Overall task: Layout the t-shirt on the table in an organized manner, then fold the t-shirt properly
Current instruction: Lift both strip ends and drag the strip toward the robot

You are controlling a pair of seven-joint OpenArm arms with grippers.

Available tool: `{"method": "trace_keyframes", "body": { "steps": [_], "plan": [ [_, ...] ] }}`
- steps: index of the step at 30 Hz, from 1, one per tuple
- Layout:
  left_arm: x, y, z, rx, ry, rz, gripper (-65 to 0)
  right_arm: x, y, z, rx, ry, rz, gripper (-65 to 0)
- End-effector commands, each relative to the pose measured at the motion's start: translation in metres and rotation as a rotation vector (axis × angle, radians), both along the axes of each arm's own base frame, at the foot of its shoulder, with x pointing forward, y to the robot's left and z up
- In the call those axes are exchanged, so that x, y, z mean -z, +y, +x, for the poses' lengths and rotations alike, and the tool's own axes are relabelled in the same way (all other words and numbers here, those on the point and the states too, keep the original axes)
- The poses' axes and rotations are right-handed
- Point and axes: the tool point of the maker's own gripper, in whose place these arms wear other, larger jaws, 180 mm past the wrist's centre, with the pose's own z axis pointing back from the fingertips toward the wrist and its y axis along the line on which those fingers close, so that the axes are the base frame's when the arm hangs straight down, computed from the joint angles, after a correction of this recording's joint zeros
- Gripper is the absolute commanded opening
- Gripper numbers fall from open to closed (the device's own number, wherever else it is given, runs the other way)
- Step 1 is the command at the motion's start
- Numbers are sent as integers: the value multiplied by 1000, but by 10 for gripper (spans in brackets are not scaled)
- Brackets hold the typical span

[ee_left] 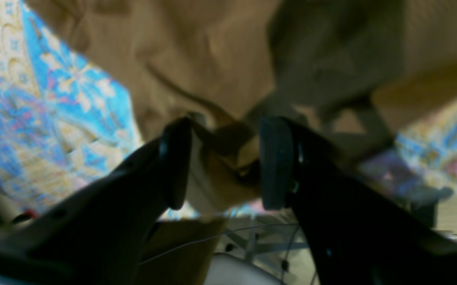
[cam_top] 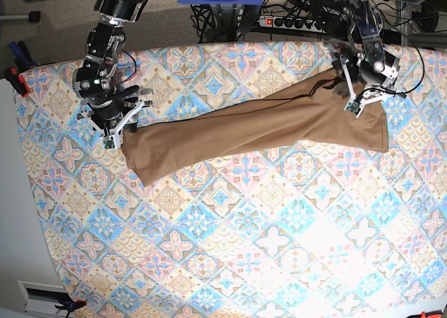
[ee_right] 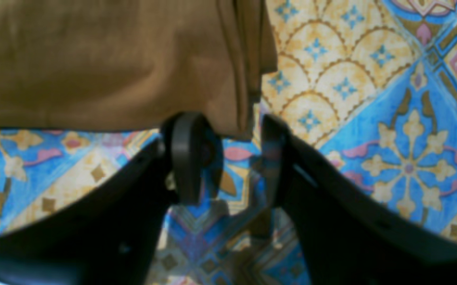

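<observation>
Pastel tile-patterned table (cam_top: 230, 234): tan-brown fabric t-shirt (cam_top: 258, 126) stretched between tools; right tool (ee_right: 228, 158) parted, cloth just ahead; left tool (ee_left: 224, 162) parted, cloth bunched between pads.

text: none legible | labels: none | brands: none | numbers: none | signs: none | all three views checked, wrist views blurred
</observation>
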Motion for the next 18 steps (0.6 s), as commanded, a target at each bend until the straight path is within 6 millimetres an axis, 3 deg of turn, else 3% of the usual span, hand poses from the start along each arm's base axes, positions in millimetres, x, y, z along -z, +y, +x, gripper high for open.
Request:
{"method": "trace_keyframes", "body": {
  "steps": [1, 5, 12, 18],
  "plan": [
    [-11, -1, 8, 3, -44, 11, -383, -14, -3, 10, 1, -53, -7, -394],
    [-16, -4, 17, -34, -85, -8, -386, -14, -3, 11, 1, -56, -7, -387],
    [-14, -7, 15, -71, -98, -38, -386, -14, -4, 10, 3, -54, -7, -387],
    [-25, -25, 40, -73, -212, -198, -386, -16, -12, 10, 32, -67, -1, -388]
  ]
}}
